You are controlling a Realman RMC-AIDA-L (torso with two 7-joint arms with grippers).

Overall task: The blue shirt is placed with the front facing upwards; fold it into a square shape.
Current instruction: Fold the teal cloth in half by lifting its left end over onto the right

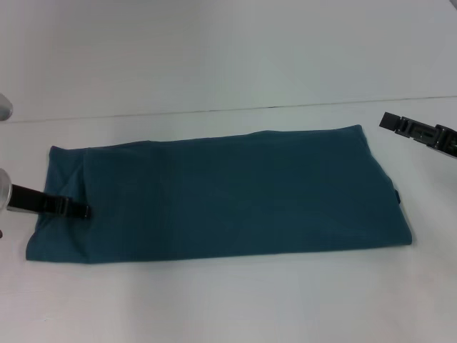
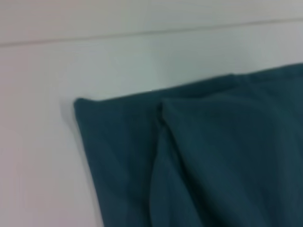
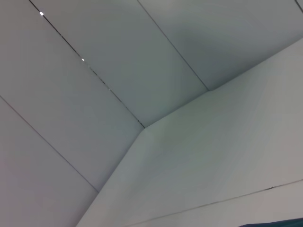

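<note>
Blue shirt lay as long plain band across white bench, long axis left-right | left tool over shirt's left end, nearer arm, grip state can't tell | right tool off far-right corner, clear of cloth, opening can't tell.

A white table fills the view; a thin dark seam crosses it near its far edge
</note>
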